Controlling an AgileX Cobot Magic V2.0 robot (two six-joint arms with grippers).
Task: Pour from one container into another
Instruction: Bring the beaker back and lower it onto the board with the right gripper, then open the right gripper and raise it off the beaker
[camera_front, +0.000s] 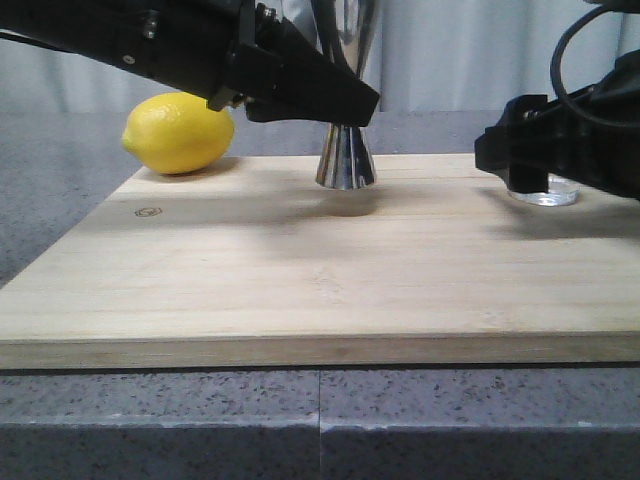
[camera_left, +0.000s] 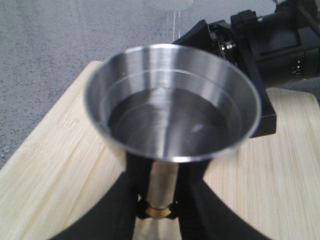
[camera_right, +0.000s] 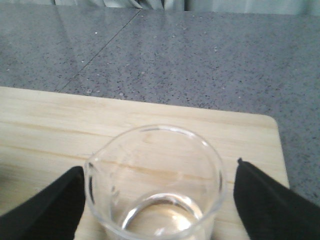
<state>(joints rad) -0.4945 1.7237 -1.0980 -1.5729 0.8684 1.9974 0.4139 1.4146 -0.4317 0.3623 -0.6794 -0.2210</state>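
A yellow lemon (camera_front: 178, 132) lies at the far left corner of a pale wooden cutting board (camera_front: 300, 280). The board rests on a grey speckled desk (camera_front: 200, 420).

matte black arms (camera_front: 150, 40), silver screws, black cable (camera_front: 570, 50).

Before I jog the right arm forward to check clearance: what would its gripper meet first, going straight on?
The glass beaker: it already stands between the right gripper's open fingers, apart from both. Beyond it, only board and desk show.
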